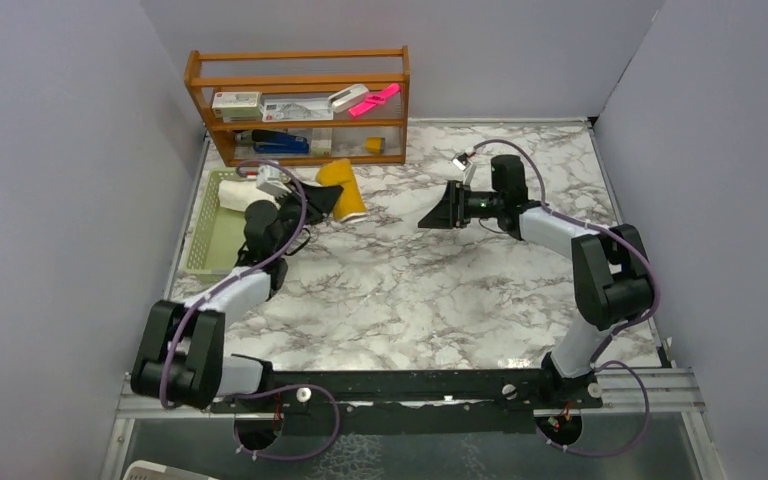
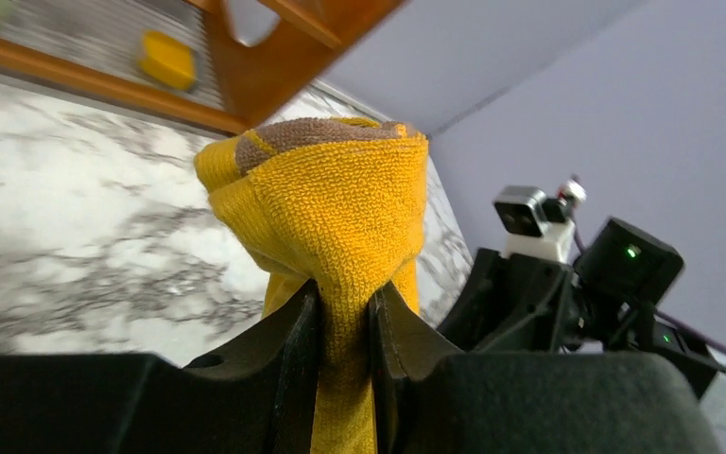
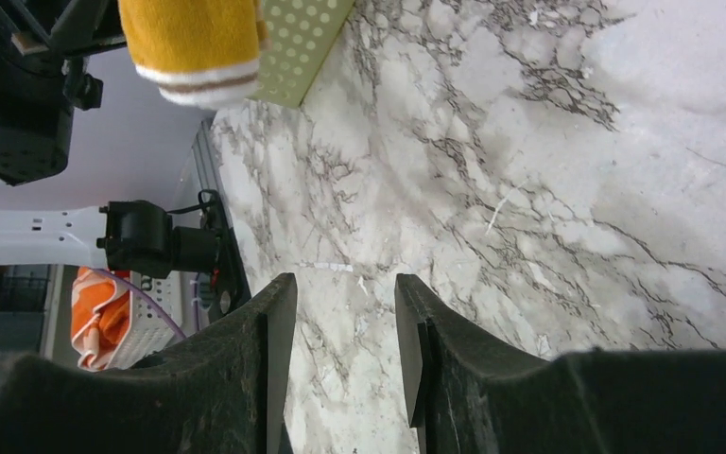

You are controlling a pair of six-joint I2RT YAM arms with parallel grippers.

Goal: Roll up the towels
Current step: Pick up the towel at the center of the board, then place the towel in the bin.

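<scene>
The left fingers (image 1: pixel 318 200) are clamped tight on the mustard-yellow towel (image 2: pixel 331 208), pinching a bunched fold of it so that the cloth bulges out past the tips, with a tan-brown fold showing at its outer end. This towel sits in the far-left part of the table (image 1: pixel 410 290), just in front of the wooden shelf (image 1: pixel 300 105) that stands at the far-left corner, and just beside the pale green basket (image 1: pixel 205 240) that lies along the left edge. From the right wrist view its other end shows a white and brown band; whether that end touches the table cannot be told. The white towel (image 1: pixel 232 193) lies as a compact bundle in the far end of the basket, apart from both arms. The right fingers (image 1: pixel 430 216) are spread well apart with nothing between them, hovering over bare marble toward the far middle of the table and pointing toward the left arm, well clear of the yellow towel.
</scene>
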